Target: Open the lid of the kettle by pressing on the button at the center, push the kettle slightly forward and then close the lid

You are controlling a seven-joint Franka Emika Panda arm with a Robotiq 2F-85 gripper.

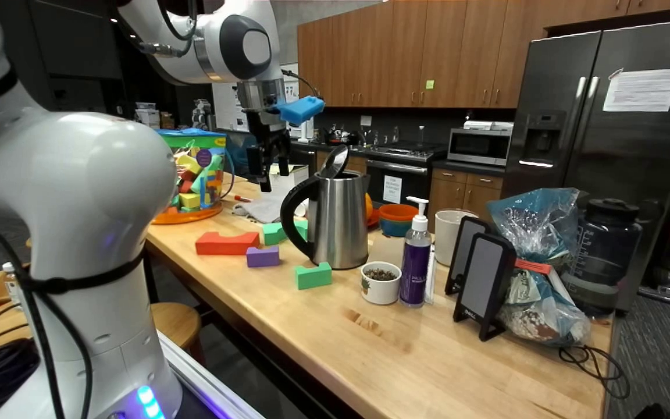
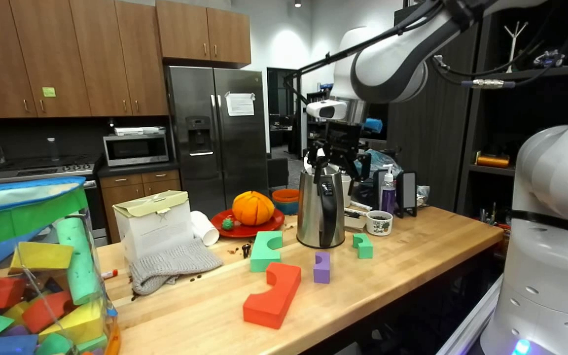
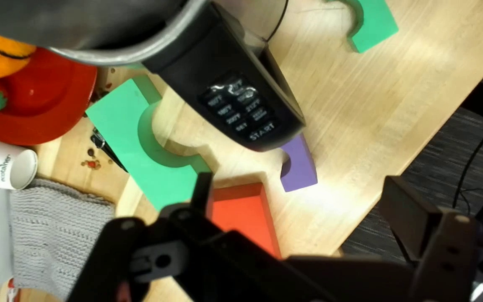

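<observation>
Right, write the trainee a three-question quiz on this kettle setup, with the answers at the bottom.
1. Fill the gap, raised or shut: the lid of the kettle is ____.

2. Pick one. Which of these rests on the red plate?
A) a grey cloth
B) an orange pumpkin
C) a purple block

3. True or false: the claw is open and holds nothing.

Key
1. Raised; it sticks up above the kettle's rim.
2. B.
3. True; the wrist view shows its jaws wide apart with nothing held between them.
</observation>
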